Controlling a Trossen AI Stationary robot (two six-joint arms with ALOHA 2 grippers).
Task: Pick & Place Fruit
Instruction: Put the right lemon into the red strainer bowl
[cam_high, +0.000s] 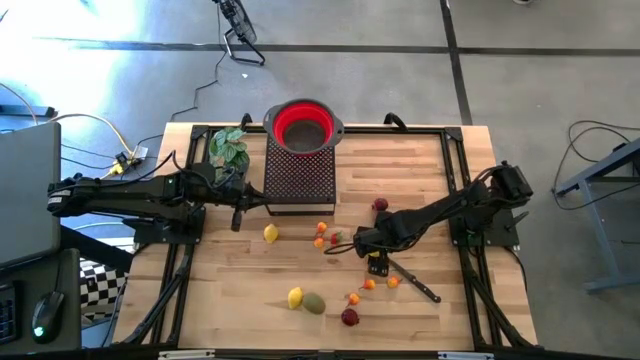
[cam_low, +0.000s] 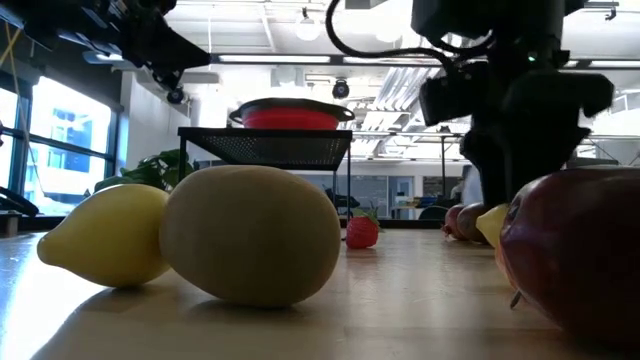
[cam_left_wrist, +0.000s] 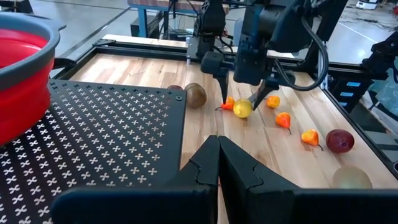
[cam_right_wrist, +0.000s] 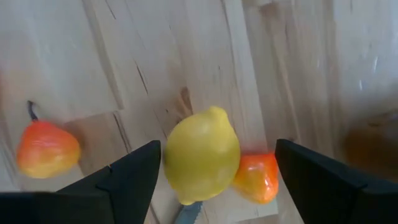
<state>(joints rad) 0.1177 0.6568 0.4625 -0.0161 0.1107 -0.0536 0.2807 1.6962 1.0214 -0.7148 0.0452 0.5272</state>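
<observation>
The right gripper (cam_right_wrist: 214, 171) is held wide open, its two dark fingers (cam_right_wrist: 121, 180) spread to either side of a yellow lemon (cam_right_wrist: 201, 154) that lies on the wooden table (cam_high: 420, 180) between them; no contact between the fingers and the lemon can be made out, and nothing is gripped. Just beside that lemon, toward one finger, a small orange fruit (cam_right_wrist: 256, 177) is seen touching or nearly touching it, and beyond the other finger a second orange fruit with a dark stem (cam_right_wrist: 46, 149) lies apart. In the left wrist view the same lemon (cam_left_wrist: 242, 108) is seen between the lowered fingertips of the right gripper. A black-handled knife (cam_high: 412, 279) lies just past the right gripper. The left gripper (cam_left_wrist: 217, 140) is shut tight, its fingers pressed together with nothing between them, and is held beside the black perforated stand (cam_high: 299, 172), near a red collapsible bowl (cam_high: 303, 125) and a green leafy plant (cam_high: 229, 148). The rest of the fruit is scattered on the table: another lemon (cam_high: 271, 233) near the stand, a lemon (cam_high: 295, 297) touching an olive-green fruit (cam_high: 314, 303), a dark red fruit (cam_high: 349, 317) and a dark red fruit (cam_high: 380, 205) well apart from the fingers. No brand, label or writing can be read.
</observation>
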